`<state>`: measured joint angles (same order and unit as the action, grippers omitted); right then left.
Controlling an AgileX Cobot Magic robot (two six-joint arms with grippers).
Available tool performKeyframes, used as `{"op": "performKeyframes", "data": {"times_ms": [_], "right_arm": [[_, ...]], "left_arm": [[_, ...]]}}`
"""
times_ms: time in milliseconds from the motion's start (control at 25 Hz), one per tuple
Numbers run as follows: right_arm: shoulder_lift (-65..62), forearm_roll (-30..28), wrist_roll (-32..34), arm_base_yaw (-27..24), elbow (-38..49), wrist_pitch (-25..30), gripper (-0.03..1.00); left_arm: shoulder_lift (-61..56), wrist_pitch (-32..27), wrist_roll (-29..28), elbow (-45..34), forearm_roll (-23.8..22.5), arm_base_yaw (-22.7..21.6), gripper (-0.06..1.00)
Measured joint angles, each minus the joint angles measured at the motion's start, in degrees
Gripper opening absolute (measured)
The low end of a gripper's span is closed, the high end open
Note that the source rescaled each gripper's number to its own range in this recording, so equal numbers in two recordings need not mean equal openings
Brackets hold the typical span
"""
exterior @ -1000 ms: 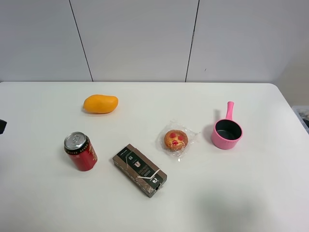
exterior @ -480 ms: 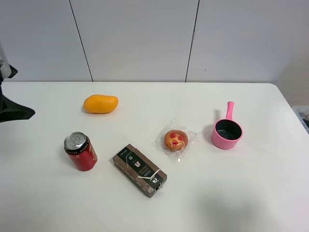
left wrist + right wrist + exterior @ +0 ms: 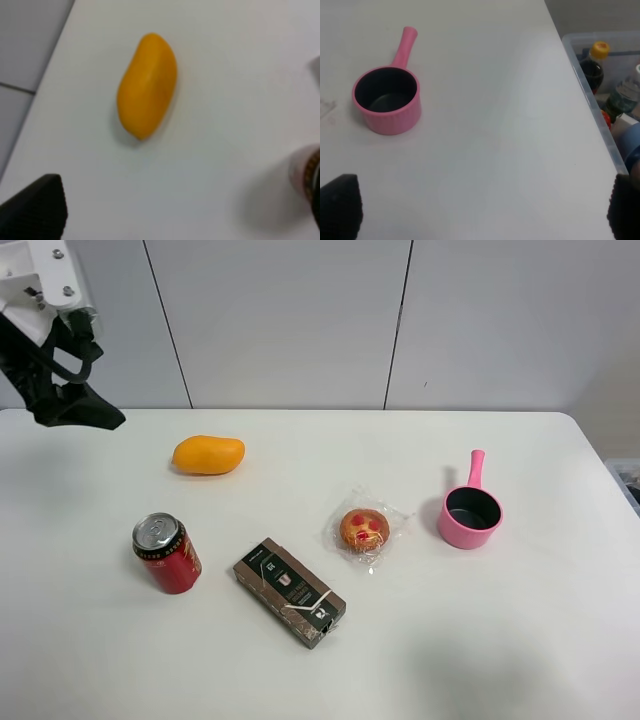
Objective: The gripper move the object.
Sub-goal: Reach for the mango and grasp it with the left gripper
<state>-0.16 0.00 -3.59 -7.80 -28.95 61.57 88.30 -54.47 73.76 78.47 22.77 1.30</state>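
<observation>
Left gripper [image 3: 80, 412] hangs above back-left corner of table [image 3: 520, 640], jaws spread, nothing held. Mango [image 3: 208, 455] lies on its side at gripper's 4 o'clock, apart from it, near table's back edge at 12. Red can [image 3: 166, 553] at mango's 7 o'clock, muffin [image 3: 364, 529] at 4, both well apart. Bare tabletop at mango's 3. Right gripper [image 3: 480, 210] spread wide, holding nothing.

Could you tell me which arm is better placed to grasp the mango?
The left. The left gripper hovers near the mango, at the far left of the table, and its wrist camera sees it. The right gripper is out of the high view, by the pink pot on the far side.
</observation>
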Motion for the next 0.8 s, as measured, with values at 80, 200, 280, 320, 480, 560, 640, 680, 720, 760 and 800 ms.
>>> {"op": "performKeyframes", "data": {"times_ms": [80, 200, 280, 320, 480, 560, 640, 680, 720, 760, 800], "right_arm": [[0.0, 0.0, 0.0, 0.0, 0.0, 0.0, 1.0], [0.0, 0.0, 0.0, 0.0, 0.0, 0.0, 1.0], [0.0, 0.0, 0.0, 0.0, 0.0, 0.0, 1.0], [0.0, 0.0, 0.0, 0.0, 0.0, 0.0, 1.0], [0.0, 0.0, 0.0, 0.0, 0.0, 0.0, 1.0], [0.0, 0.0, 0.0, 0.0, 0.0, 0.0, 1.0], [0.0, 0.0, 0.0, 0.0, 0.0, 0.0, 1.0], [0.0, 0.0, 0.0, 0.0, 0.0, 0.0, 1.0], [0.0, 0.0, 0.0, 0.0, 0.0, 0.0, 1.0], [0.0, 0.0, 0.0, 0.0, 0.0, 0.0, 1.0], [0.0, 0.0, 0.0, 0.0, 0.0, 0.0, 1.0]], "left_arm": [[2.8, 0.1, 1.6, 2.6, 0.2, 0.9, 1.0], [6.9, 0.5, 5.6, 5.4, 0.4, 1.9, 1.0], [9.5, 1.0, 8.6, 6.3, 0.4, 2.6, 1.0], [10.5, 1.3, 9.9, 6.4, 0.4, 2.8, 1.0], [14.9, 4.1, 15.2, 6.4, 0.4, 3.4, 1.0], [17.0, 6.7, 17.4, 6.4, 0.4, 3.4, 1.0], [18.7, 9.1, 18.8, 6.4, 0.4, 3.4, 1.0], [19.5, 9.9, 19.3, 6.4, 0.4, 3.4, 1.0], [20.3, 10.6, 19.6, 6.4, 0.4, 3.4, 1.0], [20.9, 11.6, 19.8, 6.4, 0.4, 3.4, 1.0], [21.6, 12.5, 20.0, 6.4, 0.4, 3.4, 1.0]]}}
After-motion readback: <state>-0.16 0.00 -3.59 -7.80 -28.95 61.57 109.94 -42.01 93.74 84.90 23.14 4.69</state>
